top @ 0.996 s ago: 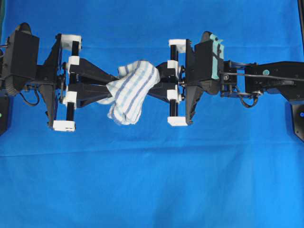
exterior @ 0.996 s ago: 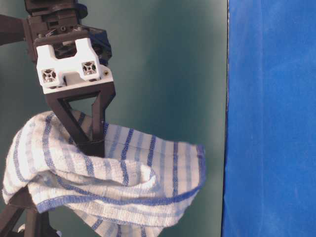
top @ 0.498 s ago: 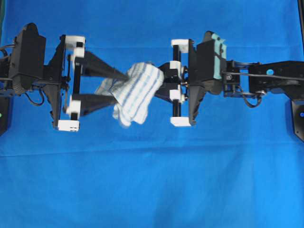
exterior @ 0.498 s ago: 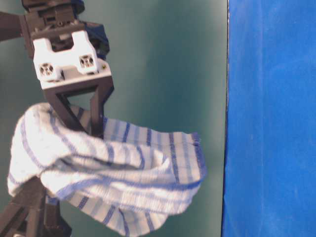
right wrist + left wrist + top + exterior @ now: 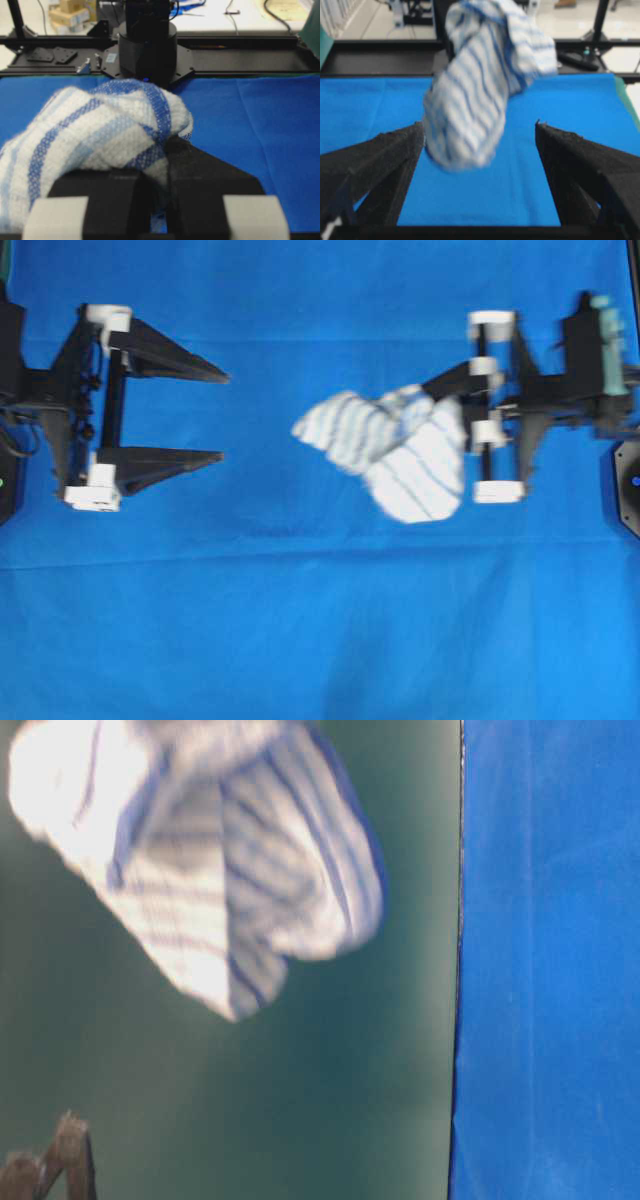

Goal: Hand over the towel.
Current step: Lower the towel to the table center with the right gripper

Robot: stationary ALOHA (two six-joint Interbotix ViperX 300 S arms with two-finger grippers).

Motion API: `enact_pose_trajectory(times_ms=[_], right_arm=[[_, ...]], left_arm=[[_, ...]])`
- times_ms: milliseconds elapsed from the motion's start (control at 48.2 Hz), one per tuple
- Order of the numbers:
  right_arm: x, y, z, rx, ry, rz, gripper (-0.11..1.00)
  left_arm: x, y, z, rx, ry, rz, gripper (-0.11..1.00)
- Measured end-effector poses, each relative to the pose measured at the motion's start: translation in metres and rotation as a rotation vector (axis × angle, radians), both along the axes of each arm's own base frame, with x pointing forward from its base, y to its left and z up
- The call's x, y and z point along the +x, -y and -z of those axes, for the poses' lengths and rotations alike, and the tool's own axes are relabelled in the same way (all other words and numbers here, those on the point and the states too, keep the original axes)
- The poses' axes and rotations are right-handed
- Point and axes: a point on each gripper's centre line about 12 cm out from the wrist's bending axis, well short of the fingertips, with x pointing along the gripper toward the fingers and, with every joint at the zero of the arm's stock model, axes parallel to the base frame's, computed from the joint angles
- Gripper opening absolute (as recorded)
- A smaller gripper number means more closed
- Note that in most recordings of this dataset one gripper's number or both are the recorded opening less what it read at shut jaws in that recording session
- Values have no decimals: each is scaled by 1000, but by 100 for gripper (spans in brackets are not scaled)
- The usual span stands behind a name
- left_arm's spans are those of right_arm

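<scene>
We're carrying the towel (image 5: 395,455) clamped in the right tool (image 5: 455,400) — left tool (image 5: 222,415) gaping, empty — it's hanging soft and floppy, so we're pinching a bunched fold.

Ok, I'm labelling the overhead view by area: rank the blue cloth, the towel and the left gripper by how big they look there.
1. Blue cloth, fills nearly the whole view.
2. Left gripper and towel: they look similar in extent, and the towel is blurred and nearer the camera, so I would not rank them.
</scene>
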Motion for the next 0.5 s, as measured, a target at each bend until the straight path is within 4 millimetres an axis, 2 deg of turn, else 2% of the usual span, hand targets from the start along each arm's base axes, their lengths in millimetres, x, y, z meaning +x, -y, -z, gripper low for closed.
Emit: enact_pose_trajectory(times_ms=[83, 187, 394, 498], right_arm=[[-17, -1, -3, 3, -6, 1, 5], [-27, -1, -7, 10, 3, 2, 5], [-21, 0, 1, 11, -23, 5, 5], [-14, 9, 6, 14, -36, 34, 5]], left_arm=[[-7, 0, -1, 0, 9, 0, 87], [-12, 0, 0, -2, 12, 0, 87], [-13, 0, 0, -2, 12, 0, 87], [-13, 0, 1, -2, 11, 0, 87]])
